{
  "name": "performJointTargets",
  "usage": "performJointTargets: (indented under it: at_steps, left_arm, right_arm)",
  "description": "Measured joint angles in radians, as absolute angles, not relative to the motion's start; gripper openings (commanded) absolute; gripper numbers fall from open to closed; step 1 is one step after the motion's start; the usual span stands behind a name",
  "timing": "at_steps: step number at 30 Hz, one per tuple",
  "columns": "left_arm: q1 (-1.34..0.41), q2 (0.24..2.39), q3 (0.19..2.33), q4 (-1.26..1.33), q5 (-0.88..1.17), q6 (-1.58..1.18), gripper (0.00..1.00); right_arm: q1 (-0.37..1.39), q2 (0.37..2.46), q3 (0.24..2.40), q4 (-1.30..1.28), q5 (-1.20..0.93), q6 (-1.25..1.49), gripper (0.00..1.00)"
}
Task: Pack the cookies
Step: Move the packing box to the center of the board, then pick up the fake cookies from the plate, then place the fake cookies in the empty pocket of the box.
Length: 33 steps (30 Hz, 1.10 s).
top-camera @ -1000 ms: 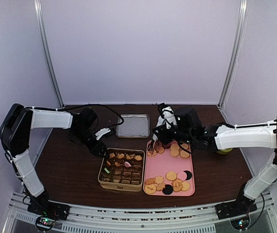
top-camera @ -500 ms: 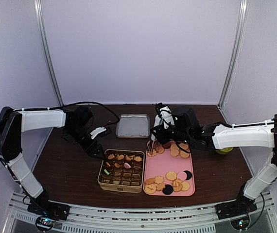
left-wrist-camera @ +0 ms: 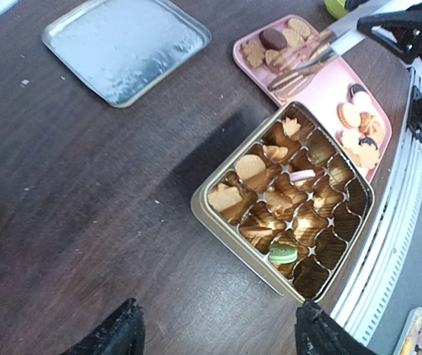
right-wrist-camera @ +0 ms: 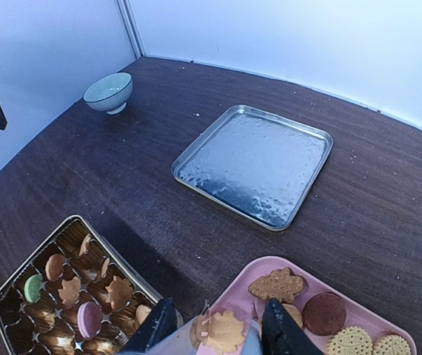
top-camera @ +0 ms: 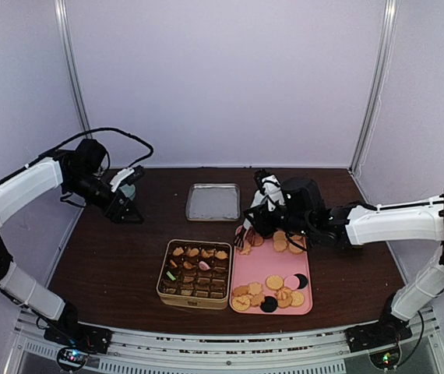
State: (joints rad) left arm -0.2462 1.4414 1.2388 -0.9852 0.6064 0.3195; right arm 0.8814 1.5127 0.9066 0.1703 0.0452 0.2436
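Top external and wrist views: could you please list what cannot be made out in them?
Top external: cookies in the tin, too small to count.
Right wrist: tongs in the right hand, cut off at the bottom edge.
Left wrist: yellow-green object, cut off at the top edge.

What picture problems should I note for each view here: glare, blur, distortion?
Left wrist: wide-angle bending at the edges, glare on the lid and in the gold liners of the tin. Right wrist: the tongs at the bottom edge are out of focus, the lid has a mottled sheen. Top: even light, soft shadows, nothing blurred.
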Motion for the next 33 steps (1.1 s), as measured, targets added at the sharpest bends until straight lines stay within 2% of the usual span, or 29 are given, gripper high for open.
performJointTargets:
  at_steps: [8, 14, 19, 25, 28, 29, 30, 33]
  left_arm:
    - [-0.216, 1.397, 1.281, -1.034, 0.606, 0.333, 0.73]
    - [-0.208, 1.397, 1.283, -1.05, 0.599, 0.334, 0.72]
    - [-0.177, 1.397, 1.283, -1.049, 0.586, 0.334, 0.72]
    - [-0.131, 1.394, 1.263, -1.043, 0.582, 0.334, 0.74]
    - [-0.125, 1.384, 1.254, -1.042, 0.58, 0.334, 0.77]
    - [-0.124, 1.38, 1.253, -1.042, 0.58, 0.334, 0.93]
    - [-0.124, 1.376, 1.253, -1.042, 0.58, 0.335, 0.97]
    - [-0.124, 1.366, 1.253, -1.04, 0.573, 0.335, 0.98]
  right_arm:
    - [0.888, 1.48, 0.852, 0.171, 0.034, 0.279, 0.22]
    - [0.898, 1.431, 0.83, 0.142, 0.039, 0.287, 0.14]
    - [0.925, 1.355, 0.85, 0.075, 0.072, 0.26, 0.13]
    - [1.018, 1.339, 0.972, 0.021, 0.117, 0.215, 0.13]
    - [1.068, 1.348, 1.017, 0.009, 0.131, 0.205, 0.13]
    - [1.081, 1.355, 1.029, 0.007, 0.133, 0.203, 0.13]
    - [1.098, 1.369, 1.046, 0.005, 0.136, 0.2, 0.13]
    - [1.123, 1.413, 1.077, -0.003, 0.138, 0.189, 0.14]
